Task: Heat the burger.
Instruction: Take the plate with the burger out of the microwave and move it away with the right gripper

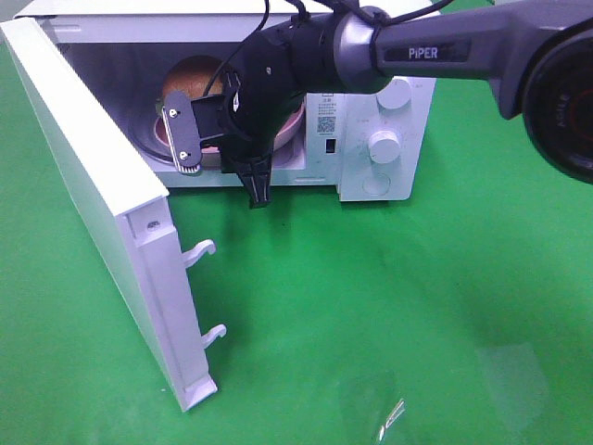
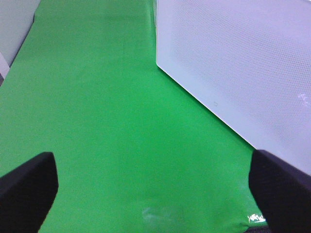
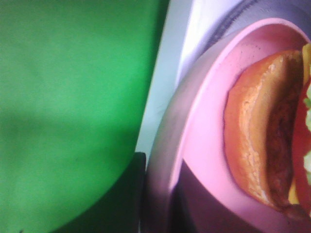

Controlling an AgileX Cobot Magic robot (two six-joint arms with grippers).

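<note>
The burger (image 1: 190, 79) sits on a pink plate (image 1: 295, 127) inside the open white microwave (image 1: 394, 111). My right gripper (image 1: 220, 167) reaches across to the microwave's opening. Its jaws are spread apart at the plate's front rim, one silver-faced finger (image 1: 183, 139) and one black finger (image 1: 256, 188). The right wrist view shows the burger (image 3: 257, 131) and plate (image 3: 204, 131) up close on the glass turntable (image 3: 163, 145), with a dark finger (image 3: 121, 208) at the edge. My left gripper (image 2: 155, 194) is open and empty above the green cloth.
The microwave door (image 1: 102, 185) swings out far to the left, with two latch hooks (image 1: 199, 250) on its edge. Its white outer face (image 2: 243, 73) shows in the left wrist view. Two knobs (image 1: 384, 146) are on the control panel. Green cloth (image 1: 389, 306) covers the table.
</note>
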